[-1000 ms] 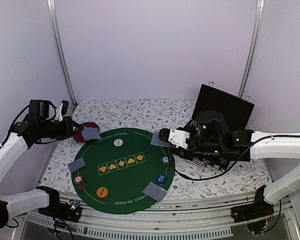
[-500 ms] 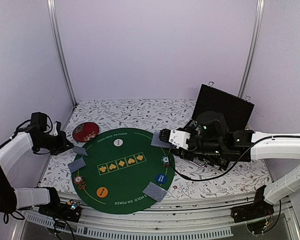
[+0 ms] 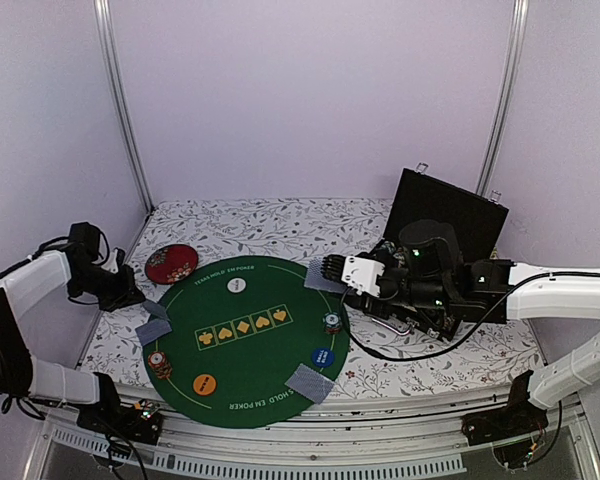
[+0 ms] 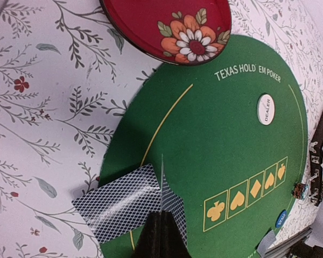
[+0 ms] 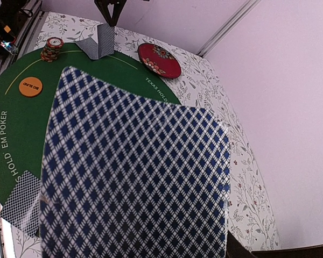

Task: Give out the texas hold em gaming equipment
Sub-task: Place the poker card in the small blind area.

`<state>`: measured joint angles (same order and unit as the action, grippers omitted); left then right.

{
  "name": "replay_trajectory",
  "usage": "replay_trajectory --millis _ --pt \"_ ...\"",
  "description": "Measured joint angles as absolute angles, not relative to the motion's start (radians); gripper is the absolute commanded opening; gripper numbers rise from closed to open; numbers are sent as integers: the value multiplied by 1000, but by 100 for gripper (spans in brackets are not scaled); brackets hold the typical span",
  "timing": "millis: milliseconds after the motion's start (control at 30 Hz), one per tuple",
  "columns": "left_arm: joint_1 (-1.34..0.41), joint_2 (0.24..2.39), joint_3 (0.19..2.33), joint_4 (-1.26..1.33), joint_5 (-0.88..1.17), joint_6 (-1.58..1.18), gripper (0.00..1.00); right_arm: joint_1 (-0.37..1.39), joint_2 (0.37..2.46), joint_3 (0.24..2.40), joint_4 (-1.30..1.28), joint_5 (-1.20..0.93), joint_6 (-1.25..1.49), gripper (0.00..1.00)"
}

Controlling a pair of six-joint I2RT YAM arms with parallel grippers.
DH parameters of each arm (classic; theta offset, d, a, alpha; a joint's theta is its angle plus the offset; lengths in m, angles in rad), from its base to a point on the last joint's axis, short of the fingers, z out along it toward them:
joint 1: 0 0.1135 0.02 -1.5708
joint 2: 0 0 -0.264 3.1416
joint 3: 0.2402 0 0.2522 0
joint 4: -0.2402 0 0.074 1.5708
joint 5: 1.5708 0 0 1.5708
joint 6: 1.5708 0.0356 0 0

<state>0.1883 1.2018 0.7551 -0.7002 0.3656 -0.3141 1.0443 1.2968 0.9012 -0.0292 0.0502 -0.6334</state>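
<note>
My left gripper (image 3: 140, 298) hovers at the left edge of the green poker mat (image 3: 250, 345). It is shut on a playing card (image 4: 162, 183), seen edge-on between the dark fingers (image 4: 153, 236). Under it another card (image 4: 121, 207) lies half on the mat. My right gripper (image 3: 327, 273), at the mat's right edge, is part open, holding playing cards (image 5: 134, 177) whose blue patterned back fills the right wrist view and hides the fingers. Chip stacks (image 3: 159, 362) (image 3: 331, 322), a white dealer button (image 3: 237, 285), an orange button (image 3: 206, 383), a blue button (image 3: 322, 357) and a card (image 3: 310, 382) lie on the mat.
A dark red flowered disc (image 3: 171, 263) lies on the floral tablecloth just beyond the mat's far-left edge. An open black case (image 3: 445, 215) stands behind the right arm. Metal posts (image 3: 120, 110) rise at the back corners.
The left arm has swung from beside the red disc down and left to the mat's left edge, carrying its card. The right arm has barely shifted.
</note>
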Motion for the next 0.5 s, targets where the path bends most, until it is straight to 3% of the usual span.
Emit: replay_trajectory --millis 400,500 --pt "200 1270 752 -692 355 -315 0 1042 1297 896 -30 50 -640 44" --pt "204 1279 752 -693 348 -315 4 1041 1297 896 -30 50 -642 45"
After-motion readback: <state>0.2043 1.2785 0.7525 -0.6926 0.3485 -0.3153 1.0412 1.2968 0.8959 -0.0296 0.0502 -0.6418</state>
